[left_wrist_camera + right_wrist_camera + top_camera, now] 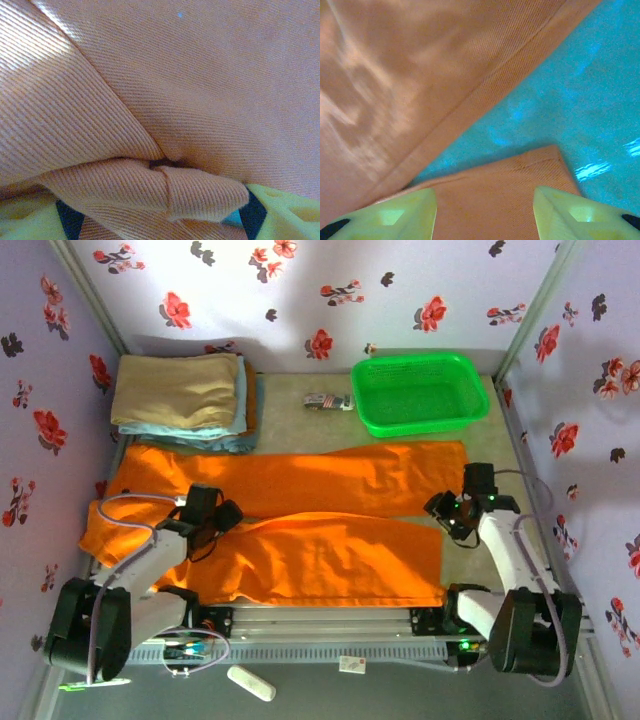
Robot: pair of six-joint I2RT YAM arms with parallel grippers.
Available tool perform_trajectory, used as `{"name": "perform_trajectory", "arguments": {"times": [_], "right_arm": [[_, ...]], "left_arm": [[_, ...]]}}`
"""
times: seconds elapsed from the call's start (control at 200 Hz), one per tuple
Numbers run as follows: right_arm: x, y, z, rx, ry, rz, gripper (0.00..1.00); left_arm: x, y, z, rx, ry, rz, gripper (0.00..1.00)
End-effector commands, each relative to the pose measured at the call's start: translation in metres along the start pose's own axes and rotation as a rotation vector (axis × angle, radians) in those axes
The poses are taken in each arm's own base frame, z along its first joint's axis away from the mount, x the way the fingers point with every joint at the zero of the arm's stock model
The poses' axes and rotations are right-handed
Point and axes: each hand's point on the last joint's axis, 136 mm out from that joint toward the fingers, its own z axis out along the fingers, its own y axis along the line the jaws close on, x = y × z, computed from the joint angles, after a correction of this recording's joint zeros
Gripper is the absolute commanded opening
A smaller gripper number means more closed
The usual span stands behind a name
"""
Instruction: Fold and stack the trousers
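Observation:
The bright orange trousers [330,540] lie spread flat across the table, waist at the left and both long legs running to the right. My left gripper [222,517] is down on the cloth near the crotch. In the left wrist view a bunched fold of the trousers [200,195] sits between its wide-apart yellow fingers [285,212]. My right gripper [452,516] hovers at the right end of the near leg. Its yellow fingers [395,220] stand apart over the hem corner [520,175], and the far leg's hem [485,85] crosses above.
A green basket [420,390] stands at the back right, with a small packet [328,401] beside it. A tan folded cloth [175,390] rests on a light blue folded cloth [215,438] at the back left. Bare teal table [580,90] lies right of the hems. Flowered walls enclose three sides.

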Motion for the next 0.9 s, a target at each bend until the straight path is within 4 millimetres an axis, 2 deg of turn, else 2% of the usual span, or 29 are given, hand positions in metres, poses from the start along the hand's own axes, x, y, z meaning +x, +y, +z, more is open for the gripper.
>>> {"name": "perform_trajectory", "arguments": {"times": [0.0,0.065,0.195,0.45,0.495,0.535,0.605,0.66,0.76,0.895], "right_arm": [[0.013,-0.013,0.012,0.052,0.03,0.001,0.58],[0.018,-0.018,0.019,0.06,0.048,0.021,0.61],[0.023,-0.014,0.031,0.037,0.086,0.047,0.57],[0.013,-0.021,0.048,0.129,0.119,0.06,0.56],[0.013,-0.021,0.051,0.137,0.136,0.052,0.49],[0.014,-0.023,0.054,0.15,0.147,0.046,0.35],[0.013,-0.025,0.055,0.152,0.135,0.033,0.17],[0.013,-0.029,0.053,0.165,0.115,0.03,0.0],[0.008,-0.028,0.044,0.161,0.079,0.017,0.0],[-0.014,-0.04,0.019,0.242,-0.05,0.018,0.0]], "left_arm": [[0.003,-0.001,-0.005,0.01,0.029,0.02,0.83],[0.004,-0.004,-0.008,0.033,0.034,0.017,0.83],[0.005,-0.007,-0.013,0.059,0.028,0.015,0.84],[0.002,-0.015,-0.021,0.102,0.023,0.019,0.84],[0.002,-0.016,-0.022,0.11,0.017,0.018,0.84],[0.001,-0.016,-0.023,0.12,0.007,0.016,0.84],[0.004,-0.014,-0.023,0.133,-0.002,0.008,0.83],[0.005,-0.012,-0.025,0.143,-0.01,0.003,0.83],[0.005,-0.01,-0.03,0.159,-0.028,0.0,0.83],[0.004,-0.016,-0.036,0.188,-0.028,0.005,0.83]]}}
